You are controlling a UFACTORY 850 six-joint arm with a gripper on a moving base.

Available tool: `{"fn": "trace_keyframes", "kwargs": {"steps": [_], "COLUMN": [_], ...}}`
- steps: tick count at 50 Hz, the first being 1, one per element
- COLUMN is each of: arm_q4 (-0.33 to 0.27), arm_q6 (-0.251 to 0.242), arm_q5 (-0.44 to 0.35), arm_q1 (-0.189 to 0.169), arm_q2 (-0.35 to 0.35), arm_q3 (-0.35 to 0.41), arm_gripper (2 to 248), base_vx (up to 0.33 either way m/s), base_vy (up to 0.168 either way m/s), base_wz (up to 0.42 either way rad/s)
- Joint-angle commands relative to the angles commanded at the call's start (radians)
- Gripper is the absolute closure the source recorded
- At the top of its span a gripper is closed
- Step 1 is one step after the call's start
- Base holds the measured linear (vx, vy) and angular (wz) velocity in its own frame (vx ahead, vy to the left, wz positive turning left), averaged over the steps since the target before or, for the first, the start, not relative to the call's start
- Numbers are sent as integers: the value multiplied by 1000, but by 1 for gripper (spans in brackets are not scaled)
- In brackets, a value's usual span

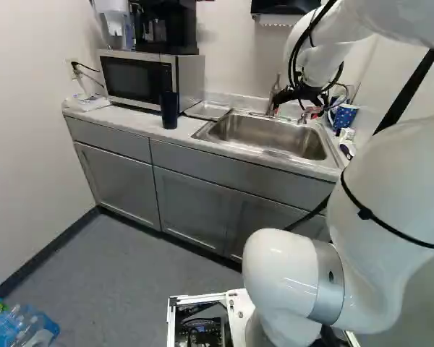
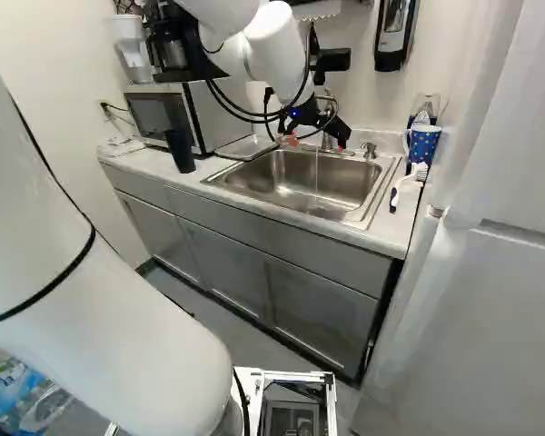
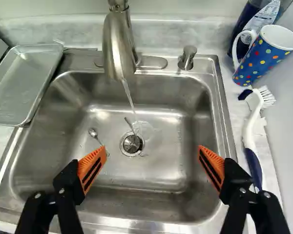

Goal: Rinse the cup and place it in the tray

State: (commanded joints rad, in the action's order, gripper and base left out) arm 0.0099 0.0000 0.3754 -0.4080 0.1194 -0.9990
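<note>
Water (image 3: 128,96) runs in a thin stream from the faucet (image 3: 118,45) into the steel sink (image 3: 156,176), coming down just beside the drain (image 3: 132,144). The gripper (image 2: 316,143) hangs over the sink with its two fingers spread wide, nothing pinched between the orange pads (image 3: 92,166); the wrist view puts the drain ahead of it, between the lines of the fingers. A small spoon (image 3: 93,132) lies in the basin near the drain, and a second slim metal piece (image 3: 129,123) leans at the drain opening.

The blue cup (image 3: 263,56) with coloured dots stands at the right end of the counter (image 1: 141,125), between the sink and the side wall, near the back edge, its handle turned toward the sink. A dark bottle (image 3: 241,34) is just behind it. A white and blue brush (image 3: 251,129) lies along the same strip of counter, bristles close to the cup's foot.

Across the sink, by its left rim, sits the shallow metal tray (image 3: 24,83), its bare bottom showing. Farther left, a tall dark tumbler (image 1: 169,110) stands near the counter's front edge, before the microwave (image 1: 137,78), which carries a black coffee maker (image 1: 159,32). On the floor, at the lower left of the left base view, are plastic bottles (image 1: 25,327).
</note>
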Motion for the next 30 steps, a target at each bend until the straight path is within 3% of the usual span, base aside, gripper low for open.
{"fn": "trace_keyframes", "kwargs": {"steps": [14,30], "arm_q4": [0,0], "arm_q6": [0,0], "arm_q5": [-7,-83], "arm_q1": [6,24], "arm_q2": [-21,-95], "arm_q3": [-20,-91], "arm_gripper": [3,3], "base_vx": [0,0], "base_vy": [0,0], "base_wz": [0,0]}}
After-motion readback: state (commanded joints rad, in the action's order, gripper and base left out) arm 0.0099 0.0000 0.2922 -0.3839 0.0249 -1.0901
